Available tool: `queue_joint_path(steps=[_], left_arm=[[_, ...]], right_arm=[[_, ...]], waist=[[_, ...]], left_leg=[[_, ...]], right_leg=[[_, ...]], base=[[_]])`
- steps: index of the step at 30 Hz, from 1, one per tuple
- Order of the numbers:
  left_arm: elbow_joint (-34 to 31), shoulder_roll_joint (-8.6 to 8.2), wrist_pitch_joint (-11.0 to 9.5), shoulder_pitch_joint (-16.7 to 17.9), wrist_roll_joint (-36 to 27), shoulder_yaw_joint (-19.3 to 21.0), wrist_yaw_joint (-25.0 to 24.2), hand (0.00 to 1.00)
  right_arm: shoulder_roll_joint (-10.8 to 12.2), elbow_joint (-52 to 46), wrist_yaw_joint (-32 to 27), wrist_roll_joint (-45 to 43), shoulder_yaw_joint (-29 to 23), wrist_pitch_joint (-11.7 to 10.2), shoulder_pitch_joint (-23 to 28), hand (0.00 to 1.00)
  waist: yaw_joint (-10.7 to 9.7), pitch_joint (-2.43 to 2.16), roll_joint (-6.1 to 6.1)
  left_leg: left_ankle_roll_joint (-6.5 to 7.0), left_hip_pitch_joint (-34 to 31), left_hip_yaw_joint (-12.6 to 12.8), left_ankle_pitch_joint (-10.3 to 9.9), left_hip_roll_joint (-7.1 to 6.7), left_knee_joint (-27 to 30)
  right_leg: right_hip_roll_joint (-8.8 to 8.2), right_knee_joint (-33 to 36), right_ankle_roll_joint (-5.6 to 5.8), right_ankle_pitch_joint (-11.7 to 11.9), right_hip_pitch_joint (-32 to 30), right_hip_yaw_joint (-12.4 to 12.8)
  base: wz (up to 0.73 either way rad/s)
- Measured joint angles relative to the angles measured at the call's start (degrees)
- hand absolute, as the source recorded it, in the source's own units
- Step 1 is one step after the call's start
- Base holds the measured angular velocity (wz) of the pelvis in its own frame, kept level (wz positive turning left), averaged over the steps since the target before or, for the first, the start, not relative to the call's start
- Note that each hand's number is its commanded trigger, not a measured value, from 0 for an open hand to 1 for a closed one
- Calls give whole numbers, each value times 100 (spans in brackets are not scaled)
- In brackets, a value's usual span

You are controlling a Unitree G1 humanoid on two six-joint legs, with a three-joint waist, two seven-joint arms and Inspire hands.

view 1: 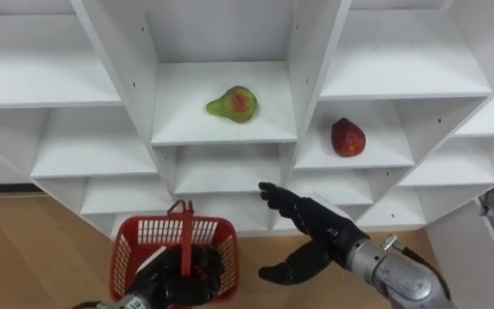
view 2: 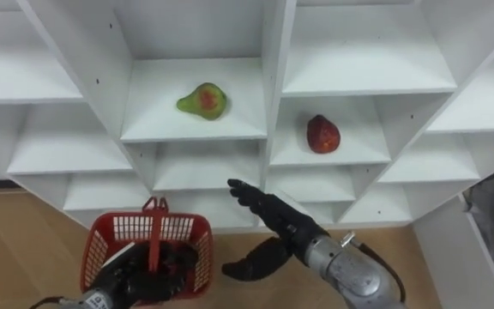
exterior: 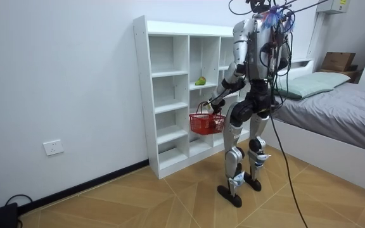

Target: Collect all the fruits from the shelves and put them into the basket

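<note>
View from my head, facing the white closet (view 1: 118,69). The pear (view 1: 232,104), green with a red blush, lies on its side on the shelf of the middle compartment. Its long axis runs along the shelf from side to side, the narrow stem end pointing to my left and the broad end to my right.

A red fruit (view 1: 347,137) sits in the next compartment to my right, one shelf level lower. Its long axis runs roughly front to back, with the narrower end toward the closet's back wall.

My right hand (view 1: 303,219) is raised in front of the lower shelves, below and between the two fruits and touching neither. Its fingers (view 1: 281,199) are straight and point up and to my left toward the pear's compartment. The thumb is spread well apart beneath them, and the hand holds nothing.

My left hand (view 1: 180,273) has its fingers curled on the red basket (view 1: 131,245). The basket's handle (view 1: 183,219) stands upright above the hand. I cannot tell whether anything lies inside the basket.

In the room view I stand upright on the wooden floor (exterior: 170,202), close before the closet. The basket hangs from my left hand, and a bed (exterior: 347,114) is to my right.
</note>
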Motion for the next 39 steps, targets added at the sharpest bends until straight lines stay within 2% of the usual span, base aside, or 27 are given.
queue_joint_path(steps=[9,12,22,31,34,36,39], left_arm=[[37,-68,-34,44,7,218,-5,100],[37,-83,-34,43,7,217,-13,100],[140,-76,-76,123,9,216,5,100],[134,-90,-95,133,18,238,-10,100],[134,-92,-94,147,21,340,-49,100],[134,-93,-95,154,23,419,-57,100],[135,-101,-95,154,26,448,-66,100]], right_arm=[[-9,-478,35,-10,-325,-2,26,0],[3,-710,-1,-18,-326,-2,21,0],[18,-1800,-450,-314,-417,-4,17,0],[19,-2246,-536,-750,-438,-9,-81,0],[14,-2245,-575,-925,-438,-9,-111,0],[15,-2245,-602,-985,-438,-9,-116,0],[20,-2245,-606,-1153,-437,-9,-166,0]], waist=[[34,-9,-34],[114,-3,-41],[160,66,-161],[316,45,-196],[318,49,-231],[317,32,-267],[328,44,-314]], left_leg=[[-12,258,19,-9,-5,-64],[-20,277,15,-14,-2,-63],[-45,308,-100,-31,-10,-71],[-50,329,-100,-46,-9,-74],[-50,377,-124,-46,-9,-76],[-52,416,-154,-47,-10,-86],[-54,510,-182,-47,-12,-123]], right_leg=[[9,1,6,-31,213,33],[14,5,4,-42,230,32],[12,-17,1,-105,338,-64],[15,-33,-1,-117,361,-73],[15,-55,-1,-117,426,-96],[16,-89,-1,-117,491,-129],[17,-113,0,-119,597,-160]], base=[[-1],[0],[6],[0],[4],[7],[5]])
